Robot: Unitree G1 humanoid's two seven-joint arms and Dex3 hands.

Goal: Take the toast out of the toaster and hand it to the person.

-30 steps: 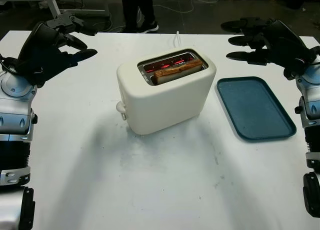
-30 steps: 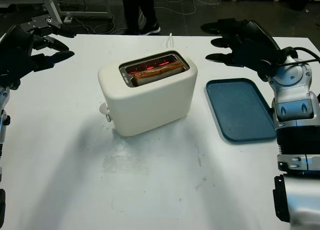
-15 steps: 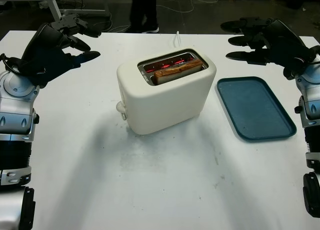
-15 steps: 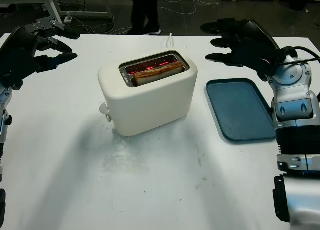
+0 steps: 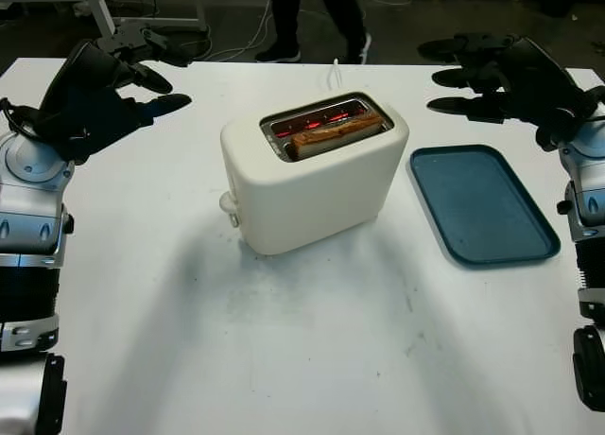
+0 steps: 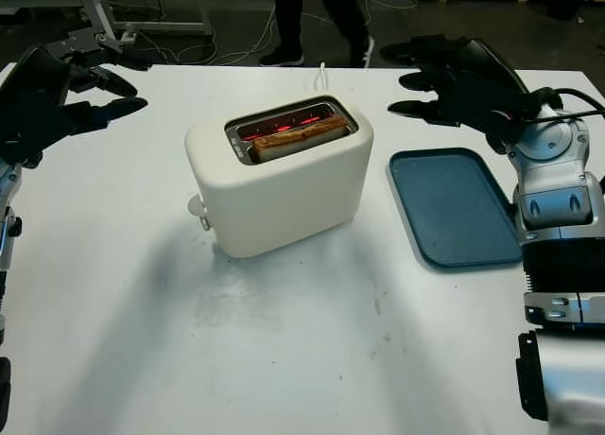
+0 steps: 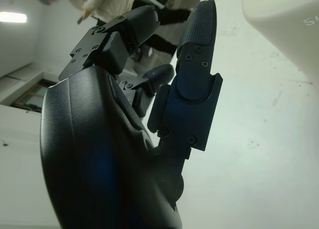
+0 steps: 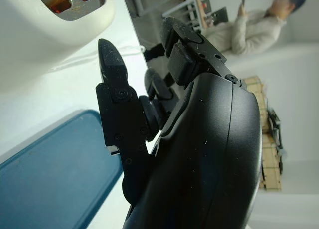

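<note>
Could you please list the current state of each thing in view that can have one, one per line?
toaster: upright on the table, slots glowing red inside.
toast: in the toaster's slot, top edge showing, not yet taken.
tray: flat on the table beside the toaster, nothing on it.
left hand: open, raised to one side of the toaster.
right hand: open, raised beyond the tray.

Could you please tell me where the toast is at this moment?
The toast sits in the slot of the white toaster at the table's middle, left of the blue tray in the eye views.
</note>
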